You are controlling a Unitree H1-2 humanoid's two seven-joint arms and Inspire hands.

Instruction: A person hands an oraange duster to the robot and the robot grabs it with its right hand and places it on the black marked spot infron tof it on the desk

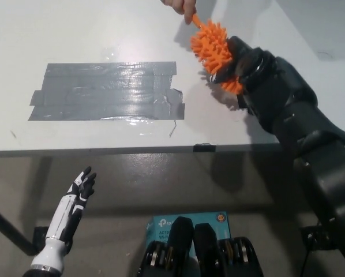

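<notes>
Bare desk (74,34) around the black taped patch (106,91), open from above; only a person's hand (177,6) intruding at the far edge, and my right arm with the orange duster over the right side.

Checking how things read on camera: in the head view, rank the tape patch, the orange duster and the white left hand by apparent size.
1. Tape patch, clearly largest.
2. Orange duster and left hand: look alike, and they sit at different depths, so unranked.

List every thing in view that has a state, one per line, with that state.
Duster: off the desk, its handle end in a person's hand, its head in the right hand.
Right hand: shut on the duster.
Left hand: open, holding nothing, low beside the desk.
Taped patch: bare, nothing on it.
</notes>
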